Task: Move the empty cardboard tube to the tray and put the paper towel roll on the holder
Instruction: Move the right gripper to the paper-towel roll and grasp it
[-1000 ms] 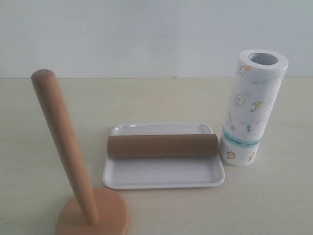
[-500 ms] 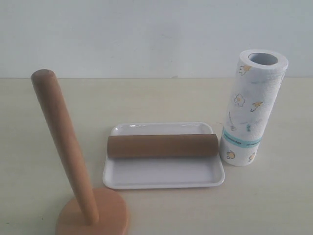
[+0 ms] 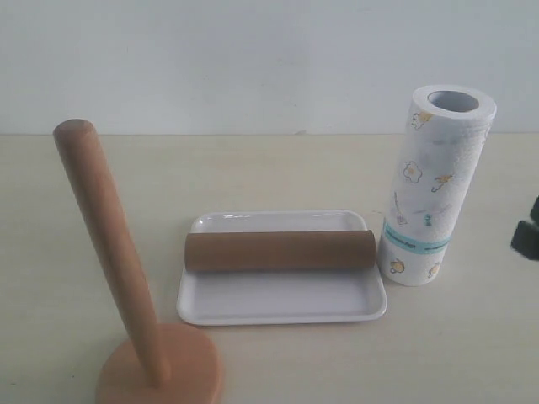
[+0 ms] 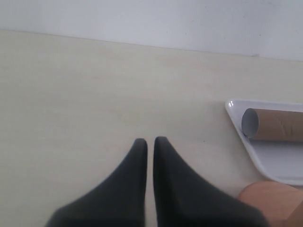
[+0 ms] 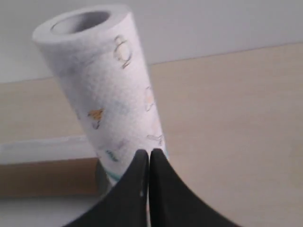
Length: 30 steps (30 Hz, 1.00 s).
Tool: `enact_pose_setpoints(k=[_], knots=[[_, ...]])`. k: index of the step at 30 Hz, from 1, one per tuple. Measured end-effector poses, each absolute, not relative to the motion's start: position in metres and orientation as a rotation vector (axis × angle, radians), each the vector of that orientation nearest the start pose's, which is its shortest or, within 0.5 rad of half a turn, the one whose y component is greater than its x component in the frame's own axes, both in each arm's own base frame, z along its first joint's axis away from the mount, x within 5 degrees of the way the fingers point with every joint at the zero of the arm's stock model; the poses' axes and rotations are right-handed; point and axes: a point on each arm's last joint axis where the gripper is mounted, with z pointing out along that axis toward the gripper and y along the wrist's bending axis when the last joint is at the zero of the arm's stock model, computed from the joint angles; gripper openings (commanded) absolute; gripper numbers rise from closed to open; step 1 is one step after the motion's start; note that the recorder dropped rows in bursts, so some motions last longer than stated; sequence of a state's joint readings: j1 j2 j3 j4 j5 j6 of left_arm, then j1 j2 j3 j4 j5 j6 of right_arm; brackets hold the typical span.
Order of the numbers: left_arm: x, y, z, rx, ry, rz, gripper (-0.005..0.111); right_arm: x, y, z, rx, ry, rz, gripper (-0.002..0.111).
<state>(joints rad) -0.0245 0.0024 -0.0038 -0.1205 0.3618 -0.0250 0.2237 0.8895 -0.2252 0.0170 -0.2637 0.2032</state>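
a: where's the paper towel roll?
b: upright just beside the tray, long axis vertical, straight ahead of the right gripper, the nearer arm.
a: jaws?
b: both pairs pressed together, empty. the left gripper is over bare table.
a: the rest?
b: the cardboard tube lies in the tray, and the holder stands across it.

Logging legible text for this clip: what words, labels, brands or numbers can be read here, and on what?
On the paper towel roll, the teal band: white lettering, too small and blurred to read.
On the empty cardboard tube, tray and holder: no text visible.
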Motion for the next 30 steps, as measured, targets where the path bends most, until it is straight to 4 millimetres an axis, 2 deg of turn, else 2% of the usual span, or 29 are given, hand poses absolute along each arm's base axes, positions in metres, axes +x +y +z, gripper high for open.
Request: enact_pose_setpoints(k=[4, 10, 12, 14, 17, 18, 19, 20, 21, 30], knots=[[0.053, -0.005, 0.182, -0.075, 1.843, -0.153, 0.004, 0.161, 0.049, 0.209, -0.107, 1.916, 0.329, 0.0], [0.053, -0.005, 0.182, -0.075, 1.843, -0.153, 0.004, 0.168, 0.054, 0.202, -0.153, 1.911, 0.32, 0.0], [0.053, -0.005, 0.182, -0.075, 1.843, -0.153, 0.004, 0.171, 0.055, 0.202, -0.163, 1.891, 0.316, 0.004], [0.053, -0.005, 0.182, -0.075, 1.843, -0.153, 0.004, 0.173, 0.056, 0.201, -0.166, 1.875, 0.316, 0.014], [0.053, -0.005, 0.182, -0.075, 1.843, -0.153, 0.004, 0.177, 0.058, 0.198, -0.181, 1.867, 0.308, 0.043], [0.053, -0.005, 0.182, -0.075, 1.843, -0.153, 0.004, 0.178, 0.058, 0.197, -0.185, 1.864, 0.306, 0.057], [0.053, -0.005, 0.182, -0.075, 1.843, -0.153, 0.004, 0.179, 0.058, 0.197, -0.187, 1.86, 0.305, 0.087], [0.053, -0.005, 0.182, -0.075, 1.843, -0.153, 0.004, 0.181, 0.059, 0.195, -0.188, 1.848, 0.306, 0.101], [0.053, -0.005, 0.182, -0.075, 1.843, -0.153, 0.004, 0.182, 0.059, 0.195, -0.188, 1.841, 0.307, 0.103], [0.053, -0.005, 0.182, -0.075, 1.843, -0.153, 0.004, 0.2, 0.065, 0.184, -0.211, 1.717, 0.297, 0.103]])
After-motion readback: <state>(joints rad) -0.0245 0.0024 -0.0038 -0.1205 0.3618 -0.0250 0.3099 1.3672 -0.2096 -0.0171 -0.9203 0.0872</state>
